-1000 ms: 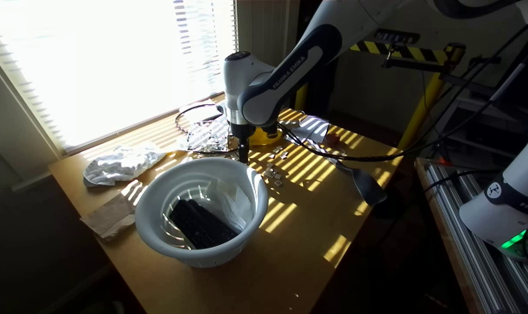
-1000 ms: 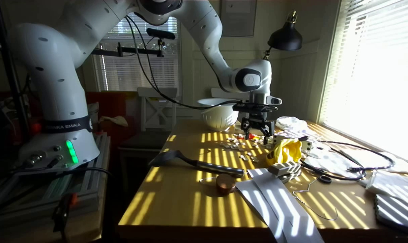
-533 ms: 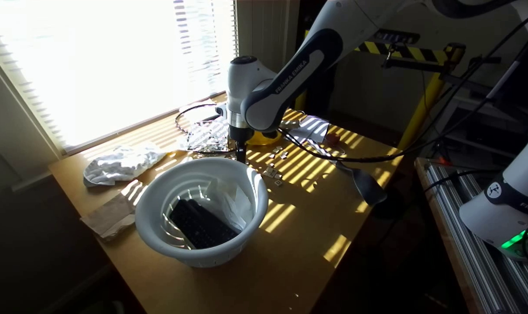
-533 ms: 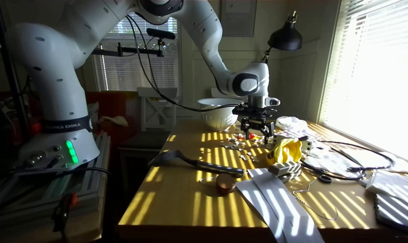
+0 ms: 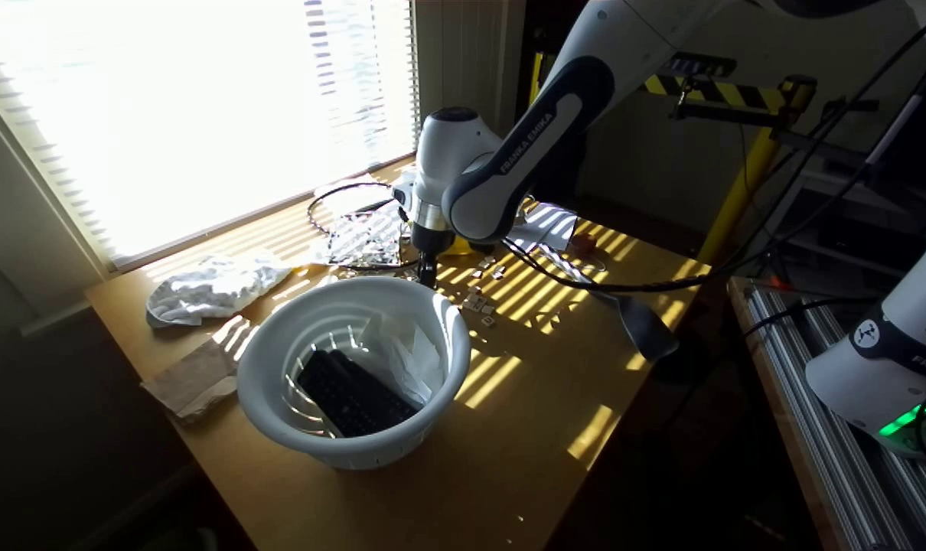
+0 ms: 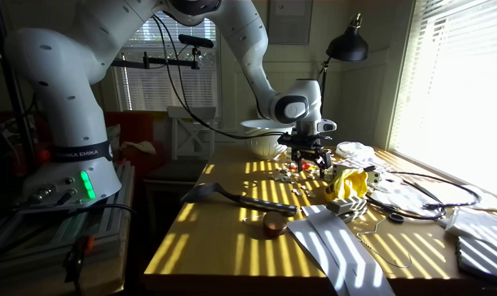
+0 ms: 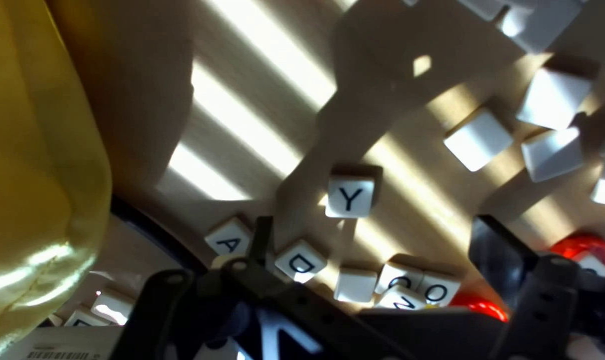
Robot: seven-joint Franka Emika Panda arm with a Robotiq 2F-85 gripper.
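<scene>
My gripper [image 7: 377, 242] stands open, nothing between its fingers, just over scattered white letter tiles. In the wrist view a Y tile [image 7: 350, 197] lies ahead of the gap. A D tile [image 7: 301, 261], a blank tile [image 7: 355, 285], an N tile [image 7: 401, 298] and an O tile [image 7: 436, 289] show between the fingers, on the table beneath. An A tile [image 7: 228, 240] is partly behind the left finger. Shiny red pieces [image 7: 482, 305] sit near the right finger. In an exterior view the gripper [image 6: 312, 170] is beside a yellow object [image 6: 349, 185]; elsewhere the bowl hides its tips.
A white bowl [image 5: 256, 367] holding a black keyboard [image 5: 352, 394] and white paper stands close to the gripper. A dark spatula [image 6: 269, 204], a copper-coloured round object [image 6: 274, 224], white paper strips [image 6: 334, 246] and a black cable [image 6: 441, 174] also lie on the table.
The wrist has come down slightly and tilted. In an exterior view the arm's end has shifted a little left, towards the base. The gripper has stayed open; the objects look unmoved.
</scene>
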